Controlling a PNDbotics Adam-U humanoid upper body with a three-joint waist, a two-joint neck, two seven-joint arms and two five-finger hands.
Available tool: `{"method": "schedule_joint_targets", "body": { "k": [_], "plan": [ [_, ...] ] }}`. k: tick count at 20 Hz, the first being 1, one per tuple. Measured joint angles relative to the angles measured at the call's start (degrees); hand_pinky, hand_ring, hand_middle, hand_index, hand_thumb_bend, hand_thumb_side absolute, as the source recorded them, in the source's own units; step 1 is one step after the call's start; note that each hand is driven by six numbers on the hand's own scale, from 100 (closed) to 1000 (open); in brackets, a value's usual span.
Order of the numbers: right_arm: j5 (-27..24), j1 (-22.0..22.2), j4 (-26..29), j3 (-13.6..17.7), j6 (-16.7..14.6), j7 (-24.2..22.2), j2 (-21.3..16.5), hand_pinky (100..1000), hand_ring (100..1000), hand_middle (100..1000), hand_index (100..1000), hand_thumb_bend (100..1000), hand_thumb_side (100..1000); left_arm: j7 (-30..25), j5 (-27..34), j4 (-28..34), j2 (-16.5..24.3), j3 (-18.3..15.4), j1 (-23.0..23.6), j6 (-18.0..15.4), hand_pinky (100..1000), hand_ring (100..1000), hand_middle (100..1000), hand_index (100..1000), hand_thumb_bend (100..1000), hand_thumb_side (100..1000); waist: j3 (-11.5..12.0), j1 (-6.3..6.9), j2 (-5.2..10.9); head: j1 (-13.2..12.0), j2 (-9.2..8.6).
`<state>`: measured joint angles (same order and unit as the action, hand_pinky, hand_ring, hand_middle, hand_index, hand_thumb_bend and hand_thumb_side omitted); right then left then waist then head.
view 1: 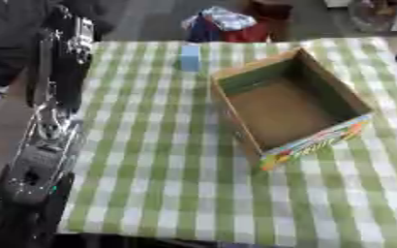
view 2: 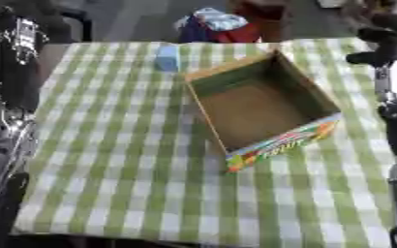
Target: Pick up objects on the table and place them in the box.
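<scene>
The box (view 1: 291, 109) sat open near the table's (view 1: 151, 184) middle, a small blue block (view 1: 190, 57) by the far edge; your arms flanked the table, fingers impossible to make out.

box (view 1: 291, 104): open, on checked tablecloth (view 1: 151, 184) | blue object (view 1: 190, 57): beyond box's far-left corner

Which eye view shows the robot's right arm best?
The right eye view: the black and silver right arm runs down its right edge beside the open cardboard box. The left eye view shows only a dark sliver at its edge.
</scene>
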<state>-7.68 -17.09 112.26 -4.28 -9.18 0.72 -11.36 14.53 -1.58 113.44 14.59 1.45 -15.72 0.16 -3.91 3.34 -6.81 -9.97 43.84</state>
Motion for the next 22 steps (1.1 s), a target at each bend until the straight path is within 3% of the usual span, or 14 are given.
{"method": "schedule_joint_targets", "body": {
  "k": [7, 8, 11, 17, 22],
  "plan": [
    [0.0, 0.0, 0.0, 0.0, 0.0, 0.0, 0.0, 628, 768, 737, 749, 100, 331, 0.2, 0.0, 0.0, 0.0, 0.0, -0.9, -0.2, 727, 597, 619, 741, 126, 666, 0.0, 0.0, 0.09, 0.0, 0.0],
    [0.0, 0.0, 0.0, 0.0, 0.0, 0.0, 0.0, 628, 768, 737, 749, 100, 333, 0.2, 0.0, 0.0, 0.0, 0.0, -1.4, -0.2, 727, 599, 620, 742, 139, 698, 0.0, 0.0, 0.11, 0.0, 0.0],
    [0.0, 0.2, 0.0, 0.0, 0.0, 0.0, 0.0, 627, 768, 737, 749, 100, 331, 0.3, 0.0, 0.0, 0.1, -0.2, -3.9, -0.9, 726, 606, 626, 747, 115, 668, 0.0, 0.0, 0.18, 0.0, 0.0],
    [0.0, 0.5, 0.0, -0.1, 0.1, -0.1, 0.0, 627, 768, 737, 748, 100, 333, 1.9, -1.2, 0.0, 1.0, -1.8, -14.6, -3.6, 725, 634, 650, 762, 100, 663, -0.6, -0.09, 0.62, 0.0, 0.0],
    [-0.1, 0.5, 0.0, -0.6, 0.2, -0.3, 0.0, 626, 767, 736, 748, 100, 330, 6.4, 0.7, -0.5, 1.0, -4.6, -26.9, -4.6, 722, 655, 669, 772, 100, 628, -2.0, -0.64, 0.81, -0.6, 0.0]
  ]
}}
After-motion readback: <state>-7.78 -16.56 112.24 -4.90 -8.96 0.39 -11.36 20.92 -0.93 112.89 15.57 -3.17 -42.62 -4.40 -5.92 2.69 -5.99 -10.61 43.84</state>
